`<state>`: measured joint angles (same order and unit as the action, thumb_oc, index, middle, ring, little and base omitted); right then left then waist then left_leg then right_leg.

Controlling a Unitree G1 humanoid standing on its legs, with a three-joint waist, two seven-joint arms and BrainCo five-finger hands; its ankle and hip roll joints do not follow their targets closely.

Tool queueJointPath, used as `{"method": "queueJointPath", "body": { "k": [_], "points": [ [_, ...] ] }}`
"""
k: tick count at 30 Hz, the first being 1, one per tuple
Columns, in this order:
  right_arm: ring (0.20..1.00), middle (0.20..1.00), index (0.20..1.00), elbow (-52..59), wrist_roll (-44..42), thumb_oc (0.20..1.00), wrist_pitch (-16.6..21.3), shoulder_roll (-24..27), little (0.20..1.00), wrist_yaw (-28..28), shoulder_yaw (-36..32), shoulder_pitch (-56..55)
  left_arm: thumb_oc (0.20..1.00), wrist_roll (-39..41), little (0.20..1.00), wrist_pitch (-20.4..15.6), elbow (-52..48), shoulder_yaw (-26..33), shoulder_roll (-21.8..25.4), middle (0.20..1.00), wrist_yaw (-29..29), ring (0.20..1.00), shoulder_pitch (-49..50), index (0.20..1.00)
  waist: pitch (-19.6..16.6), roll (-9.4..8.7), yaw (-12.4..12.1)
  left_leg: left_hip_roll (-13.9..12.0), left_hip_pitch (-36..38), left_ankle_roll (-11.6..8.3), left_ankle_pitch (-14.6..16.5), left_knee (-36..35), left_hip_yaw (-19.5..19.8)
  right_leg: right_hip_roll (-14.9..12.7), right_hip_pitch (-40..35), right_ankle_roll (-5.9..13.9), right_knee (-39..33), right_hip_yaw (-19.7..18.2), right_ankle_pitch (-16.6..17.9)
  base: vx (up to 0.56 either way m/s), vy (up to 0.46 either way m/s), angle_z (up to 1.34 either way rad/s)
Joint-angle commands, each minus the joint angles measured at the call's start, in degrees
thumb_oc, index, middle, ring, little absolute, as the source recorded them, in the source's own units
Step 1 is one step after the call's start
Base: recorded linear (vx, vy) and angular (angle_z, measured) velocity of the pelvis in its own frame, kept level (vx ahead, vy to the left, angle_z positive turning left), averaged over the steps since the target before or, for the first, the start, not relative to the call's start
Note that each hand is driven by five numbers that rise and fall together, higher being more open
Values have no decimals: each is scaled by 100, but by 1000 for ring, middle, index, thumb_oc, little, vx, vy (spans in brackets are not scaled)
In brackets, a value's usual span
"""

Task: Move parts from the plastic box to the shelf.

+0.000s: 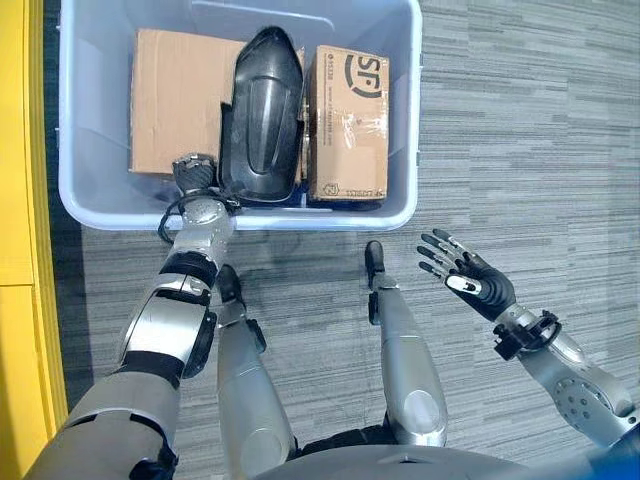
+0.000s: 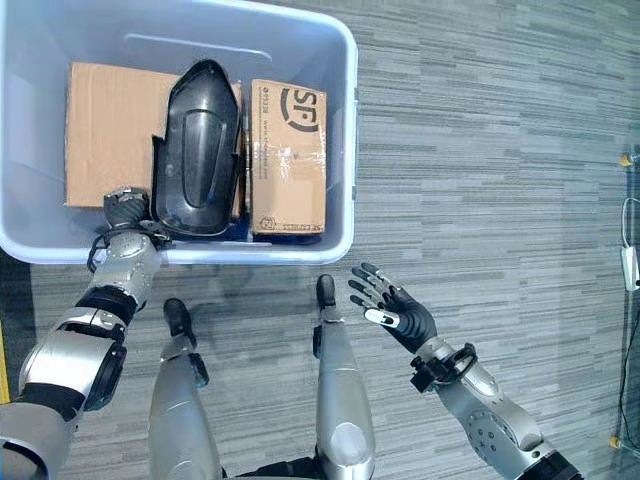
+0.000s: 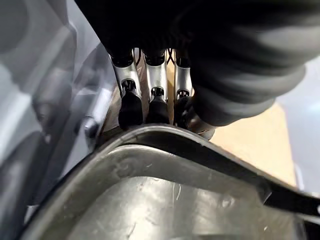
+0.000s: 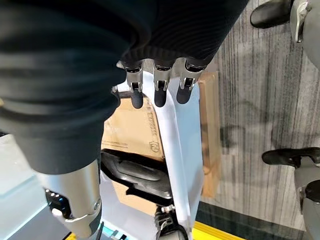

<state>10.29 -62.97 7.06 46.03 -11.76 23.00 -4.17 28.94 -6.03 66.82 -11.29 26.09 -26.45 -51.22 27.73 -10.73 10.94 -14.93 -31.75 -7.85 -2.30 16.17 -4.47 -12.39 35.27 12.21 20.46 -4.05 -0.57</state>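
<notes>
The plastic box (image 1: 400, 210) sits on grey striped carpet (image 1: 530, 130), just beyond the robot. Inside it lie three items side by side: a flat cardboard box (image 1: 175, 100) on the left, a black moulded part (image 1: 262, 115) in the middle — partly overlapping the flat box — and a smaller taped carton (image 1: 347, 125) on the right.

The left hand (image 1: 195, 175) is reached over the near wall of the plastic box, at the near-left corner of the black part. In the left wrist view its fingertips (image 3: 131, 107) touch the part's curved edge, but whether they grip it cannot be told.

The right hand (image 1: 470, 275) hovers over bare carpet, to the right of the box — fingers spread apart, holding nothing.
</notes>
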Motion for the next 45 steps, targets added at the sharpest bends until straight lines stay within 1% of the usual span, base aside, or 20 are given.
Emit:
{"method": "queueJointPath", "body": {
  "k": [1,3,4,12,13,14,15,18,21,24,27,28,30,34,35,37,38,42,43,45],
  "points": [
    [1000,1000,1000,127,-222,1000,44,150,1000,-228,-99,71,200,-599,200,200,356,108,-252,200,231,200,633,200,-4,-194,51,-162,-322,23,510,796,106,147,-300,-401,-267,315,97,6,11,-5],
    [1000,1000,1000,110,-208,1000,43,122,1000,-235,-105,77,200,-668,200,208,391,94,-280,200,253,200,653,200,-19,-179,52,-158,-254,24,513,778,96,141,-336,-403,-262,302,88,14,7,-11],
    [1000,1000,1000,94,-170,1000,23,76,1000,-293,-111,71,200,-871,200,241,494,105,-386,200,311,200,759,200,-91,-129,61,-153,-77,15,519,746,61,120,-478,-401,-254,279,65,27,6,-10],
    [1000,1000,1000,-48,-63,1000,22,-126,1000,-287,-148,-11,200,-861,200,176,706,408,-686,200,400,200,1198,200,-314,74,21,-97,559,-31,486,491,-36,21,-1000,-368,-331,269,-6,39,-2,-2],
    [1000,1000,1000,-48,-63,1000,22,-126,1000,-287,-148,-12,200,-861,200,176,706,408,-686,200,400,200,1198,200,-313,74,21,-97,560,-31,486,490,-37,21,-1001,-368,-331,269,-6,74,-2,-4],
    [1000,1000,1000,-71,-42,1000,9,-201,1000,-281,-168,-70,1000,-661,1000,119,742,596,-734,1000,427,1000,1384,1000,-401,142,-3,-86,745,-42,478,409,-63,-11,-1166,-355,-357,280,-34,0,0,0],
    [1000,1000,1000,-102,-28,1000,-2,-287,1000,-271,-182,-141,1000,-449,1000,0,678,766,-773,1000,447,1000,1588,1000,-492,213,-37,-38,855,-16,293,277,-105,-75,-1286,-365,-451,303,84,39,-9,1],
    [1000,1000,1000,-136,-23,1000,15,-331,1000,-249,-194,-194,1000,-389,1000,-92,572,834,-772,1000,418,1000,1761,1000,-556,277,-68,-21,974,-22,276,215,-106,-106,-1388,-359,-475,322,68,19,-1,8],
    [1000,1000,1000,-163,-32,1000,18,-432,1000,-232,-160,-246,1000,-298,1000,-265,330,874,-807,1000,338,1000,1974,1000,-629,374,-135,9,1129,-23,243,118,-96,-151,-1555,-349,-533,352,45,38,3,7],
    [1000,1000,1000,-184,-54,1000,43,-448,1000,-236,-124,-276,1000,-425,1000,-386,112,762,-819,1000,264,1000,2129,1000,-651,430,-189,22,1210,-16,212,71,-107,-178,-1642,-347,-551,386,37,16,-3,8],
    [1000,1000,1000,-184,-54,1000,43,-448,1000,-236,-124,-276,1000,-425,1000,-386,112,762,-819,1000,264,1000,2129,1000,-651,430,-189,22,1211,-16,212,71,-107,-178,-1642,-347,-551,386,37,-16,-2,8],
    [1000,1000,1000,-250,-81,1000,85,-400,1000,-248,-71,-246,1000,-1110,1000,-499,-550,218,-778,1000,125,1000,2276,1000,-640,484,-219,66,1177,17,161,31,-100,-186,-1612,-354,-582,393,73,-57,-7,0],
    [1000,1000,1000,-260,-69,1000,99,-356,1000,-257,-63,-242,1000,-1344,1000,-500,-744,34,-738,1000,87,1000,2265,1000,-618,487,-215,60,1118,32,153,51,-103,-179,-1562,-358,-578,377,92,-35,-4,-1],
    [1000,1000,1000,-260,-69,1000,99,-356,1000,-257,-63,-242,1000,-1344,1000,-500,-744,34,-738,1000,87,1000,2265,1000,-618,487,-215,60,1118,32,153,51,-103,-179,-1562,-358,-578,377,92,0,0,1],
    [1000,1000,1000,-250,-53,1000,123,-301,1000,-282,-64,-240,1000,-1562,1000,-481,-866,-79,-716,1000,26,1000,2224,1000,-569,481,-208,58,1078,41,152,83,-115,-173,-1519,-356,-563,359,98,-56,-3,-1],
    [1000,1000,1000,-243,-61,1000,226,-159,1000,-248,-195,-231,1000,-2159,1000,-396,-1040,-424,-673,1000,-146,1000,1885,1000,-348,419,-138,6,940,50,115,156,-152,-124,-1329,-362,-505,268,106,-80,-1,-6],
    [1000,1000,1000,-240,-32,1000,253,-114,1000,-240,-194,-197,1000,-2268,1000,-364,-994,-497,-670,1000,-181,1000,1745,1000,-285,404,-117,-2,898,50,112,186,-152,-115,-1269,-365,-487,240,110,-39,2,-13],
    [1000,1000,1000,-225,-12,1000,298,-45,1000,-224,-199,-120,1000,-2352,1000,-337,-874,-581,-657,1000,-251,1000,1516,1000,-223,384,-92,-17,829,51,118,229,-158,-99,-1191,-372,-458,211,117,8,1,-10],
    [1000,1000,1000,-219,5,1000,329,-25,1000,-209,-209,-75,1000,-2380,1000,-317,-788,-591,-638,1000,-300,1000,1391,1000,-179,389,-76,-33,863,9,280,299,-145,-87,-1225,-350,-401,211,-21,68,13,-7],
    [1000,1000,1000,-198,23,1000,346,-16,1000,-196,-217,-53,1000,-2365,1000,-301,-741,-581,-620,1000,-336,1000,1318,1000,-169,389,-63,-40,837,8,280,314,-154,-85,-1192,-351,-391,207,-14,36,10,-7]
  ]
}}
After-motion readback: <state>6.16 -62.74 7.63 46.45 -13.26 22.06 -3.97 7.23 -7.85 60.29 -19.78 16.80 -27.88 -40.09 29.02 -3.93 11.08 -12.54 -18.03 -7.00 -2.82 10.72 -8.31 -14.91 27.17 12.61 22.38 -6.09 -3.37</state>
